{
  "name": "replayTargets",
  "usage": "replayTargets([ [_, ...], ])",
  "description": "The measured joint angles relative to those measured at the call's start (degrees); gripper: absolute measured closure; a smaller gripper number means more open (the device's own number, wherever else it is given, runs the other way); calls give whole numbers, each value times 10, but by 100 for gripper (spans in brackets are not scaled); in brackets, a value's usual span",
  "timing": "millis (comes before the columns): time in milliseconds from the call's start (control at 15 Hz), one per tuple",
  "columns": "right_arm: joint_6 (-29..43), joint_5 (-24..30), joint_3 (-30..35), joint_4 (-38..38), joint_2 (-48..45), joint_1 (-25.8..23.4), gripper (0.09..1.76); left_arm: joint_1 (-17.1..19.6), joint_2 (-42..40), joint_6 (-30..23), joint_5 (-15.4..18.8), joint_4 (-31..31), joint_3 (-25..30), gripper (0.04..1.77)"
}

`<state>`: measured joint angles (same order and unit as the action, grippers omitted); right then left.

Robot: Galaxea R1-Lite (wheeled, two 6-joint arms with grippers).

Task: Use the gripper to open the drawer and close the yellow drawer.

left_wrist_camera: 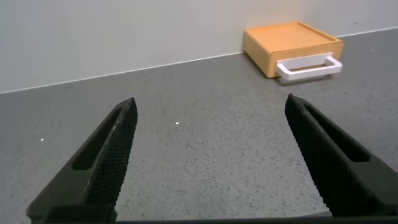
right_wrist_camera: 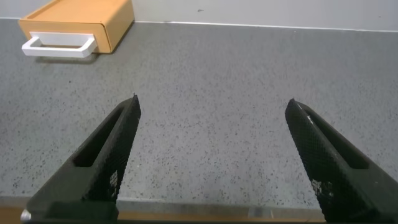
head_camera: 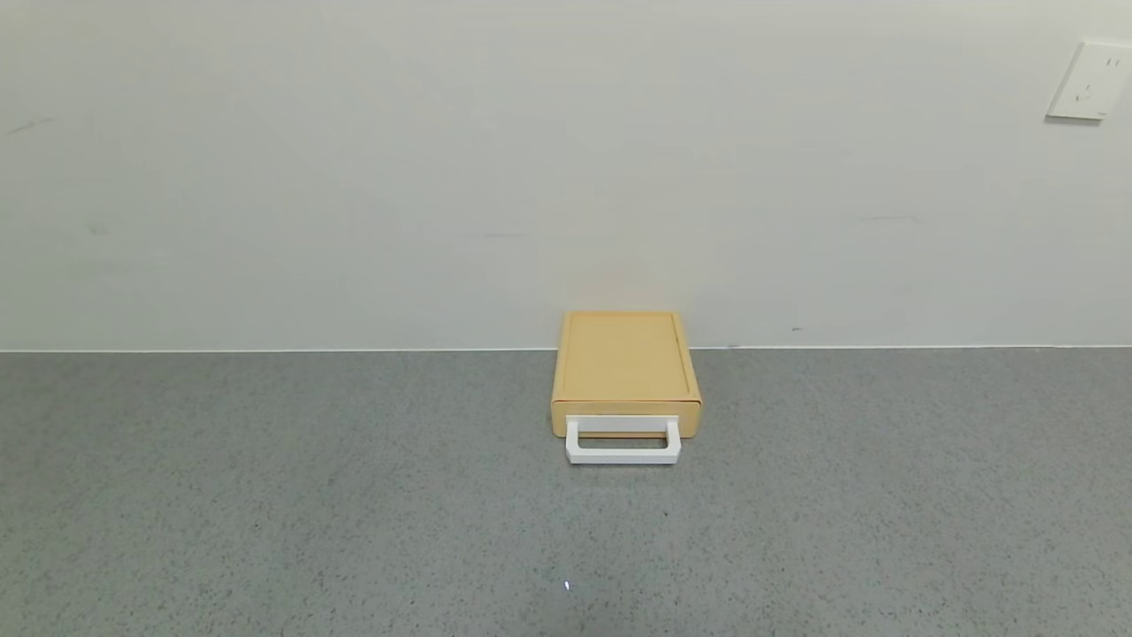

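Both arms sit low and back, outside the head view; only the wrist views show them. Left gripper (left_wrist_camera: 208,162) hangs well above the grey speckled countertop (head_camera: 265,495), black ridged fingers (left_wrist_camera: 112,155) spread wide, nothing between them. Right gripper (right_wrist_camera: 211,162) has the same pose, fingers (right_wrist_camera: 323,162) spread wide apart, holding nothing.

Yellow drawer box (head_camera: 626,367) sits on the countertop with its back against the white wall (head_camera: 442,177), about centre of the head view. Drawer front looks flush with the box, so shut; contents not visible. White loop handle (head_camera: 623,442) sticks out from the front toward the robot.

Drawer box (left_wrist_camera: 292,46) is well apart from the left gripper, ahead of it and off to the robot's right. From the right gripper the box (right_wrist_camera: 78,25) is also well apart, ahead and to the robot's left. Neither gripper touches the handle.

White wall outlet (head_camera: 1089,81) at the far right on the wall.
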<state>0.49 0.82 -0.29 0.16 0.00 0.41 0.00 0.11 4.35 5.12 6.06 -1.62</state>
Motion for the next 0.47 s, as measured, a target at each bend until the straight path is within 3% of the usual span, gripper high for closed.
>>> replayTargets([
  [133, 0, 0, 2, -4, 0, 0, 14, 0, -1, 1, -18, -20, 11, 10],
  [467, 2, 0, 2, -4, 0, 0, 14, 0, -2, -9, -25, -65, 15, 9],
])
